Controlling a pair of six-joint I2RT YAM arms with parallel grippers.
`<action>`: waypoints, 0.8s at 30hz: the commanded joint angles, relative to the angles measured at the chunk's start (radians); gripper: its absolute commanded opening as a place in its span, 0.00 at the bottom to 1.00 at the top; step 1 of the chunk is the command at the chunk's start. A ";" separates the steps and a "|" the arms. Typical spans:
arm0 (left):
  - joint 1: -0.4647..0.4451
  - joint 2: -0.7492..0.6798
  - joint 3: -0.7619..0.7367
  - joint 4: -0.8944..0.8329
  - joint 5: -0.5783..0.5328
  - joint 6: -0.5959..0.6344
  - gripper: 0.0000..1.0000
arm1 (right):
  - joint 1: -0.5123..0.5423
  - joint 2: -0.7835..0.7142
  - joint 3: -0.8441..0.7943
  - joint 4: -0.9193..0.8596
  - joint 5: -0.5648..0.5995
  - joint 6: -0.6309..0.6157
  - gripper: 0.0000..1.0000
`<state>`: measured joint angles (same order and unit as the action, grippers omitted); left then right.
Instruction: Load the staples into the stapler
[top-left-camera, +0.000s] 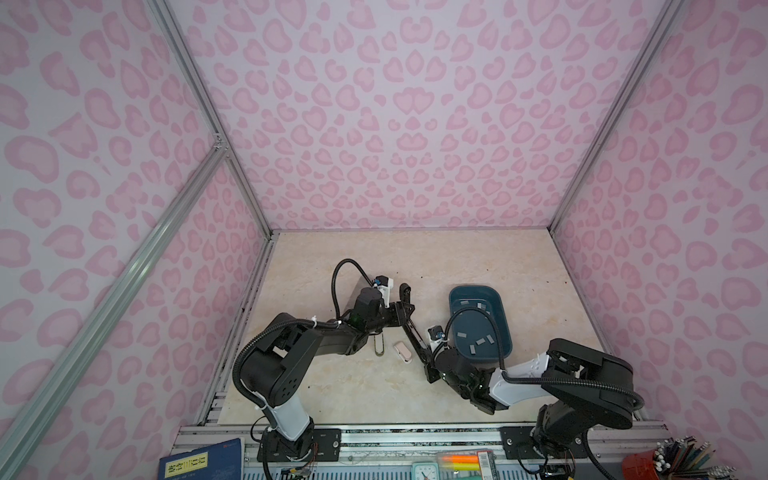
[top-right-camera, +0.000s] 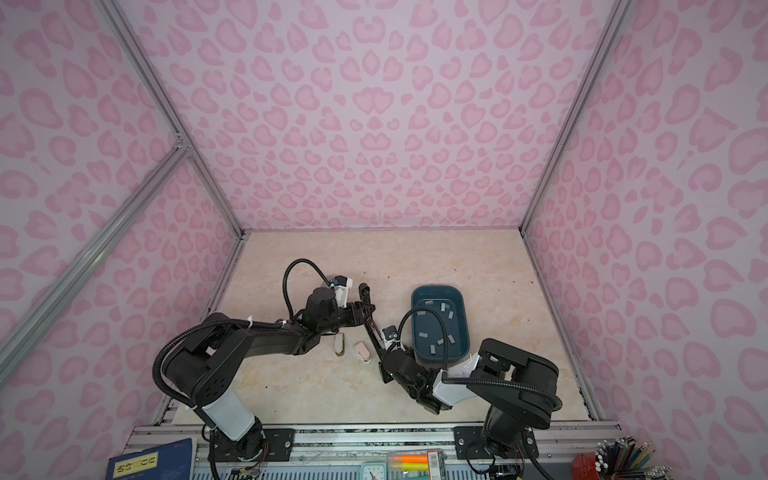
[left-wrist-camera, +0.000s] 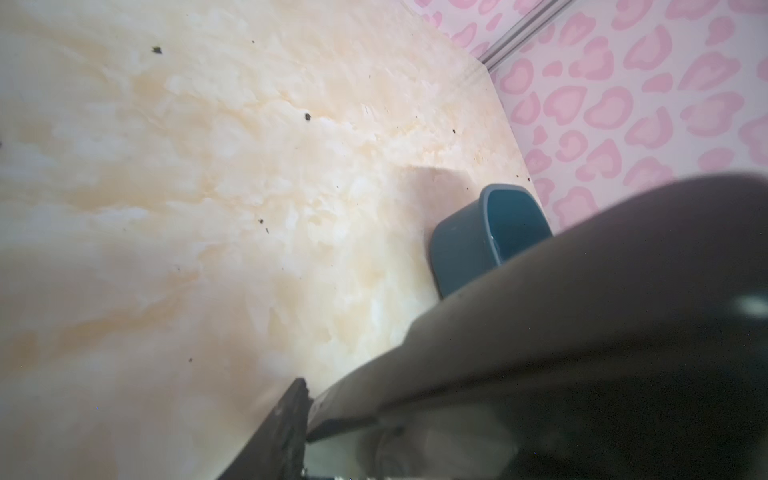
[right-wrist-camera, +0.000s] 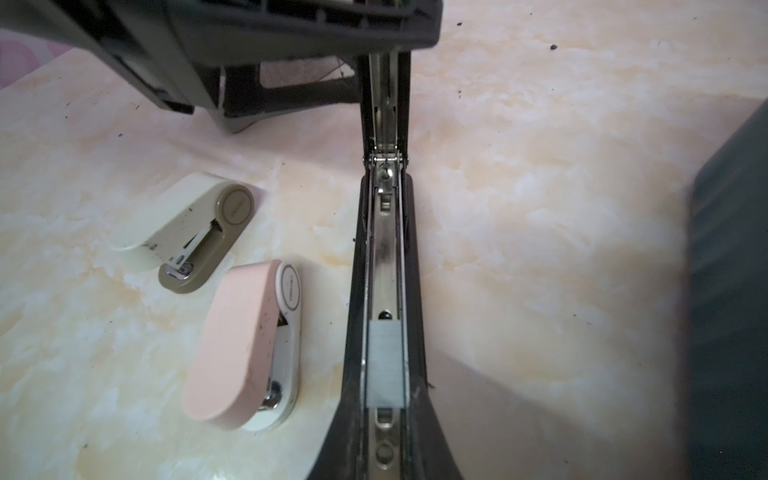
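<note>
Staples (top-left-camera: 480, 343) lie mostly in the blue bin (top-left-camera: 500, 316); one strip (right-wrist-camera: 384, 363) sits in the open stapler (right-wrist-camera: 384, 257). Right gripper (top-left-camera: 431, 365) is clamped on its base end. Left gripper (top-left-camera: 401, 309) is at the raised lid, grip unconfirmed. Recommend lowering the lid squarely, with the base steady and the strip flat.

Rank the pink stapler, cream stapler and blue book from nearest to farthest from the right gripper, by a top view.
1. Pink stapler: on the table, just beside the right gripper.
2. Cream stapler: one further over, by the left arm.
3. Blue book: off the table, at the front left edge.
</note>
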<state>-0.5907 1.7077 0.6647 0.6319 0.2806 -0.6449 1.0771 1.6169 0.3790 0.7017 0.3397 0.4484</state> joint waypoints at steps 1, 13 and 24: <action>-0.013 -0.020 -0.028 0.084 -0.046 0.065 0.54 | 0.005 0.008 -0.011 0.070 0.037 -0.012 0.01; -0.061 -0.007 -0.127 0.228 -0.075 0.124 0.56 | 0.078 0.072 -0.043 0.222 0.143 -0.055 0.00; -0.116 0.000 -0.200 0.345 -0.112 0.229 0.61 | 0.104 0.145 -0.101 0.431 0.184 -0.083 0.00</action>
<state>-0.6983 1.7031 0.4725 0.8860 0.1829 -0.4686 1.1767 1.7496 0.2836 1.0435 0.4976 0.3843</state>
